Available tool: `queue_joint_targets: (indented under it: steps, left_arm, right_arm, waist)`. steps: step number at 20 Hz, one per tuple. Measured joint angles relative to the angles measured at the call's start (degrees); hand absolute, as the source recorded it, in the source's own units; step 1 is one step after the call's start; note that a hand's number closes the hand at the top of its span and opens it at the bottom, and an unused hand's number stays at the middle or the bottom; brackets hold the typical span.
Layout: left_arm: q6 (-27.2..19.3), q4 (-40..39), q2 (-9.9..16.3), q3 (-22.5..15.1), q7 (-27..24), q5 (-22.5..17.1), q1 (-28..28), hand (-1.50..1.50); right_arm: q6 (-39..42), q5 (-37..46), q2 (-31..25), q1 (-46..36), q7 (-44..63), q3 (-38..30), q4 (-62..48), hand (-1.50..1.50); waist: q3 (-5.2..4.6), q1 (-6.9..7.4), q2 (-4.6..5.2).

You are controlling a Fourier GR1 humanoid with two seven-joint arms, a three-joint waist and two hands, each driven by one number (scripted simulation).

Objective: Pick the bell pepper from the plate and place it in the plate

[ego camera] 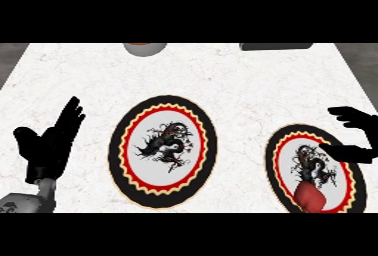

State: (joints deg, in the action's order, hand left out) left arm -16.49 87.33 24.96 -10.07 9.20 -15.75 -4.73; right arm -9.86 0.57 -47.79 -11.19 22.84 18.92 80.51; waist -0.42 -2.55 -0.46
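Two matching plates with black rims, red and yellow rings and a dark dragon figure lie on the white counter. The middle plate (118,150) holds nothing. A red bell pepper (313,197) lies at the near end of the right plate (275,150). My right hand (359,134) hovers at the right edge above that plate's far part, fingers and thumb spread apart, well short of the pepper and holding nothing. At the left edge my left hand (48,145) rests open with its fingers pointing up, left of the middle plate.
A grey bowl-like object (144,48) sits at the counter's far edge, left of centre. A dark flat object (275,46) lies at the far edge on the right. Bare white counter stretches between these and the plates.
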Motion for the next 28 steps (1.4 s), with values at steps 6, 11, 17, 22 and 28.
queue_joint_targets:
  steps: [6,11,17,22,28]
  left_arm:
    - [2.9,-3.8,-0.3,1.2,-2.3,-0.4,-0.9,0.00]
    - [4.7,-6.0,-0.9,1.6,-2.5,0.0,-3.0,0.00]
    - [6.1,-8.6,-2.3,2.2,-2.8,1.3,-5.3,0.00]
    - [7.6,-9.7,-2.3,3.3,-2.9,1.2,-6.3,0.00]
    - [7.0,-8.9,-3.2,3.2,-1.7,2.2,-6.9,0.00]
  right_arm:
    - [4.3,3.0,-7.6,8.1,10.3,3.1,14.5,-1.50]
    - [10.1,3.3,-11.4,10.1,20.2,4.0,22.9,-1.50]
    - [18.2,2.9,-9.2,5.9,31.9,5.4,26.7,-1.50]
    - [22.5,0.5,-7.0,3.2,36.0,7.9,24.7,-1.50]
    - [25.8,1.2,-7.3,1.7,36.8,12.1,21.4,-1.50]
  waist:
    - [0.20,0.58,0.10]
    - [0.29,1.44,0.27]
    - [0.33,2.50,0.46]
    - [0.33,2.93,0.57]
    - [0.37,3.25,0.57]
